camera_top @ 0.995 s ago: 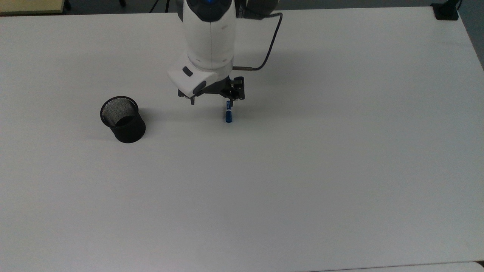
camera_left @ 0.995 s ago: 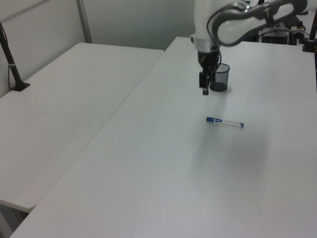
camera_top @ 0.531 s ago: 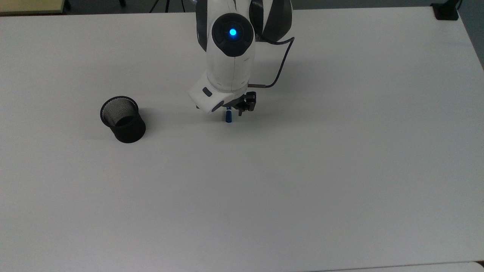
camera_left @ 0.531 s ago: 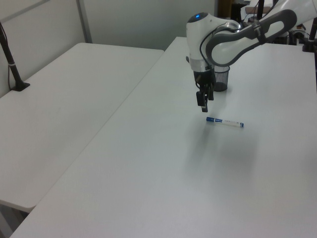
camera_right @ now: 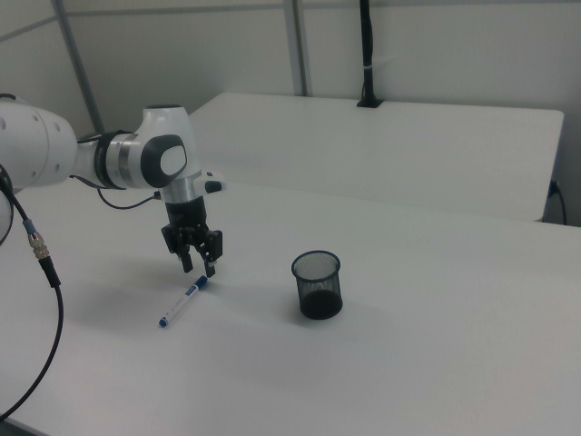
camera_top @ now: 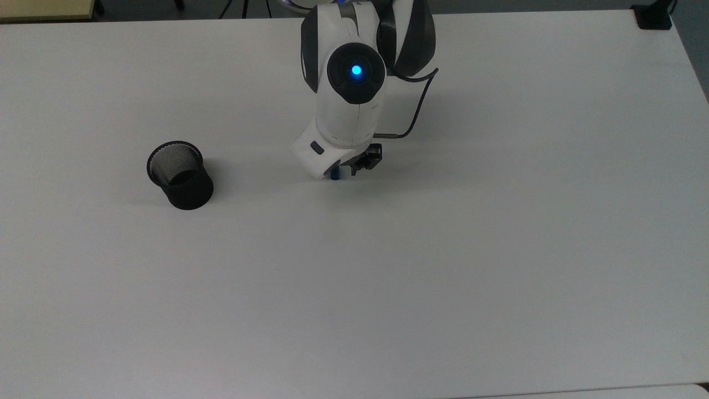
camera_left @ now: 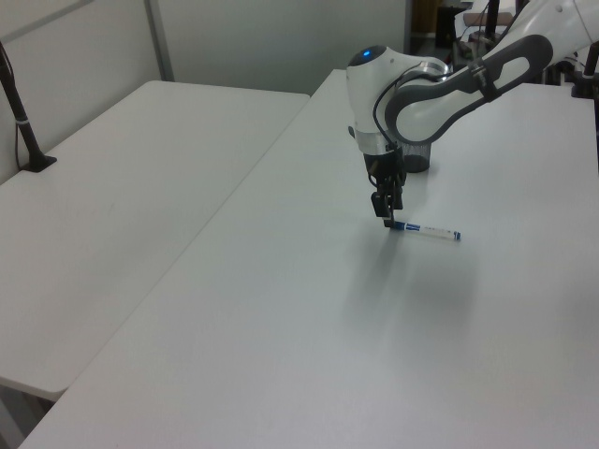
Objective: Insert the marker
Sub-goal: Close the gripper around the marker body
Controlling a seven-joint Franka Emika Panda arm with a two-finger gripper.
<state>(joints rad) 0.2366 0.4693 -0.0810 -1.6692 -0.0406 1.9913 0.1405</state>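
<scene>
The marker (camera_left: 426,230) lies flat on the white table (camera_top: 443,249), white-barrelled with a blue cap. In the right view the marker (camera_right: 182,302) points its capped end up toward my gripper (camera_right: 198,266). The gripper is open, fingers pointing down, hovering just above that capped end without touching it. In the left view the gripper (camera_left: 389,217) hangs over the marker's left end. From the top, only the blue cap (camera_top: 334,175) peeks out under the arm. The black mesh cup (camera_top: 180,174) stands upright and empty, well off to the top view's left; it is the same cup (camera_right: 317,284) to the right view's right.
A second white table (camera_left: 131,187) adjoins on the left view's left, with a black clamp post (camera_left: 26,131) on it. In the right view a black cable (camera_right: 41,272) hangs at the left edge. Open tabletop surrounds the marker and cup.
The arm has come down and shifted slightly, bringing the open gripper to just over the marker's capped end. Marker and cup have not moved.
</scene>
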